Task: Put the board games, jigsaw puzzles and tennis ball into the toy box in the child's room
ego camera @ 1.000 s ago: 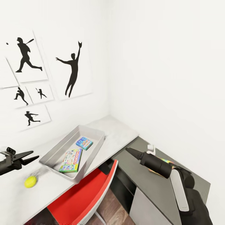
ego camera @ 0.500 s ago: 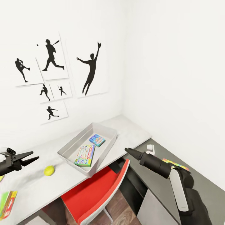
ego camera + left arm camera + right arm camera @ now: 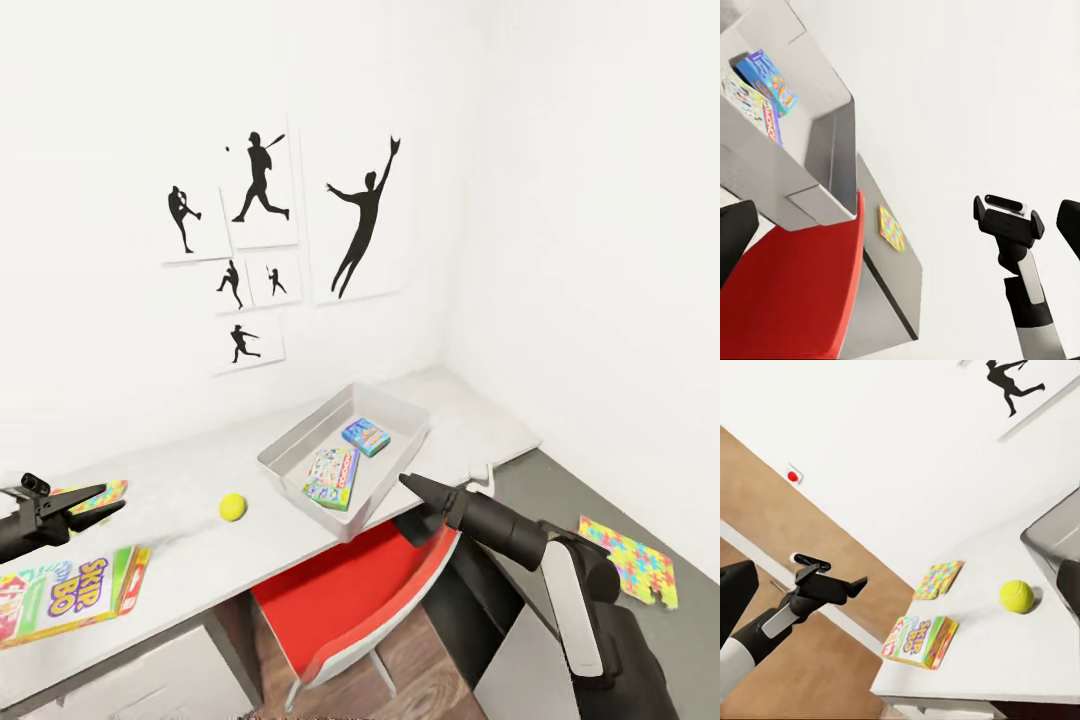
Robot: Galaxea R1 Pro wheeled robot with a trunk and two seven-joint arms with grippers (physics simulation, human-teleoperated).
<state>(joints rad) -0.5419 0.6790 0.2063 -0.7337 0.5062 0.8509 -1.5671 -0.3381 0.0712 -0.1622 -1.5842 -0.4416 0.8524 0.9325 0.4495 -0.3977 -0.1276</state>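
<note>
White desk (image 3: 190, 570): tennis ball (image 3: 233, 507) lies ahead of the left gripper (image 3: 85, 503), jaws apart, empty; approach low, close gently before lifting toward toy box (image 3: 290, 455).

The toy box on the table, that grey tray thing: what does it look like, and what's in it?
The toy box is a shallow, open grey tray with sloping walls and no lid, plastic by the look of it. It sits flat on the white table, set at an angle to the wall, one corner reaching the table's front edge above the red chair. Inside, two colourful board games lie flat on its floor, apart. The tennis ball lies outside, on the table beside it. Neither hand touches it.
</note>
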